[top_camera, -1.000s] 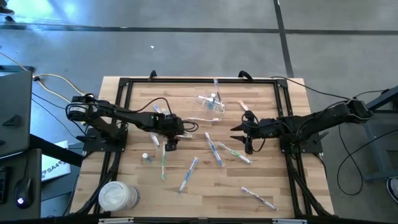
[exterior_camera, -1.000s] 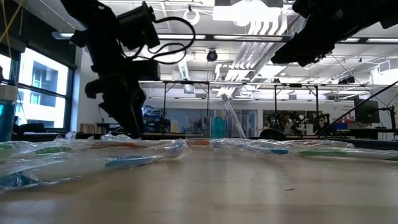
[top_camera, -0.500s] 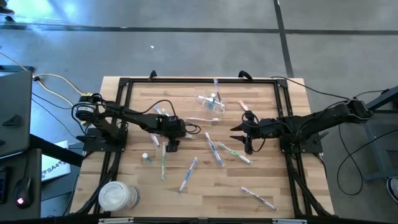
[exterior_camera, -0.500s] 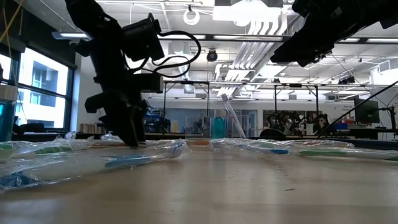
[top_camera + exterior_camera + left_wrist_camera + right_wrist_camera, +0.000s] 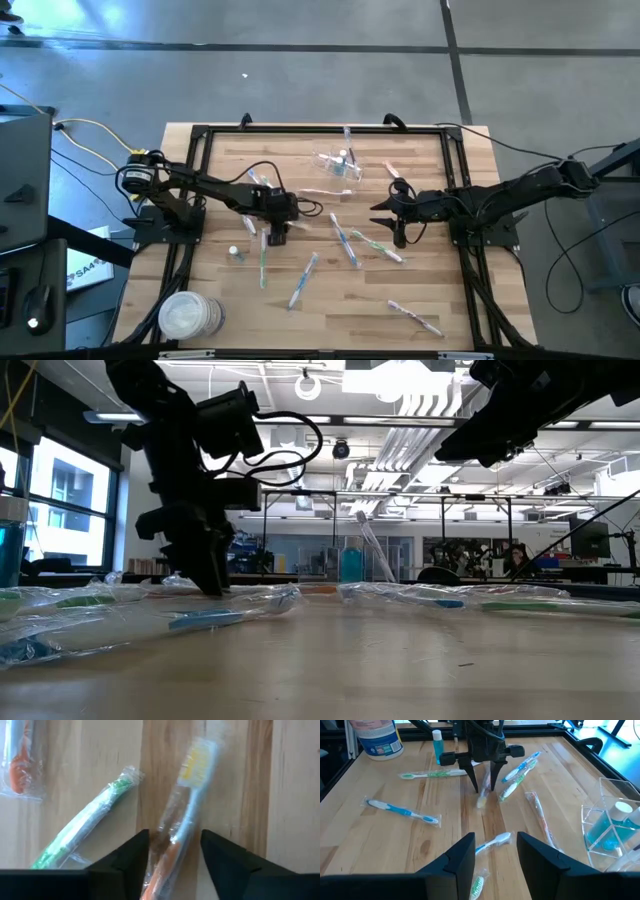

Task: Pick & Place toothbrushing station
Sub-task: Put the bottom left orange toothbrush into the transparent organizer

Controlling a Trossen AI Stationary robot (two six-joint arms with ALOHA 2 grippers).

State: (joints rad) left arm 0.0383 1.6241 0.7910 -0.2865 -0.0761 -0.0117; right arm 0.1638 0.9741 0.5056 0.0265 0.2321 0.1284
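Left wrist view alone shows the left gripper (image 5: 172, 851) astride a wrapped orange-handled toothbrush (image 5: 182, 815), fingers apart, beside a green toothbrush (image 5: 85, 822). Right gripper (image 5: 495, 851) stands parted, empty. Legible writing on the white box at left.

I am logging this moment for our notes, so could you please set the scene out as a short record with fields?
left gripper: down at the table, fingers astride a wrapped orange-and-yellow toothbrush, not yet closed on it
right gripper: hovering right of centre, holding nothing
clear cup: far side of the table, tube inside
green toothbrush: beside the straddled one
white-lidded tub: near left corner
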